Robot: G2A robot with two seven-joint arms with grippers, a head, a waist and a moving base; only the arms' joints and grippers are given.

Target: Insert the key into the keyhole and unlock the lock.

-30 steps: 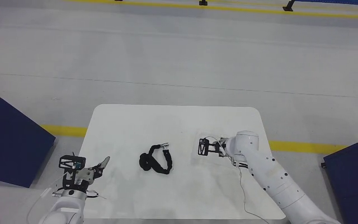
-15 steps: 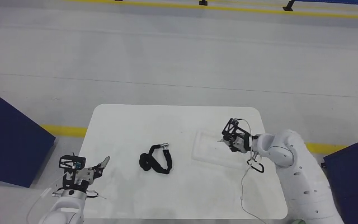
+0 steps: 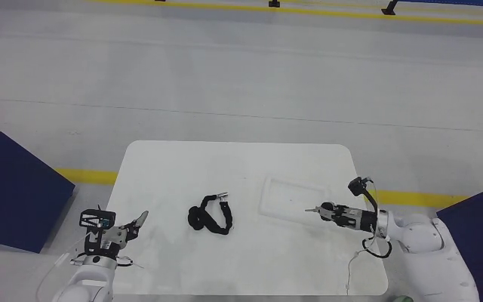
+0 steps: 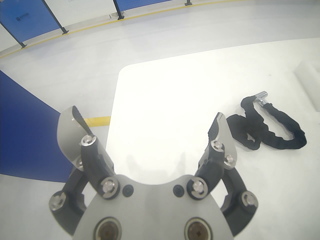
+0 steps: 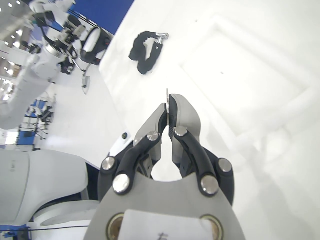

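Observation:
A black fabric-covered chain lock (image 3: 208, 217) lies coiled near the middle of the white table (image 3: 173, 162), its silver lock head (image 3: 224, 198) at the far end. The same lock (image 4: 271, 129) and its head (image 4: 261, 98) lie to the right of my open left gripper (image 4: 147, 116), which hovers at the table's front left corner (image 3: 121, 230). My right gripper (image 3: 323, 212) is at the right side and points toward the lock. It is shut on a thin metal key (image 5: 167, 95) whose tip (image 3: 310, 210) sticks out. The lock (image 5: 145, 51) lies well beyond the key.
A shallow white tray (image 3: 290, 198) sits flat on the table between the lock and my right gripper; its raised rim (image 5: 250, 38) runs beside the key. Blue panels stand off both front sides of the table.
My right arm has swung from the tray's left edge back to the table's right side, now lying low with the key pointing at the lock. The left arm has kept still.

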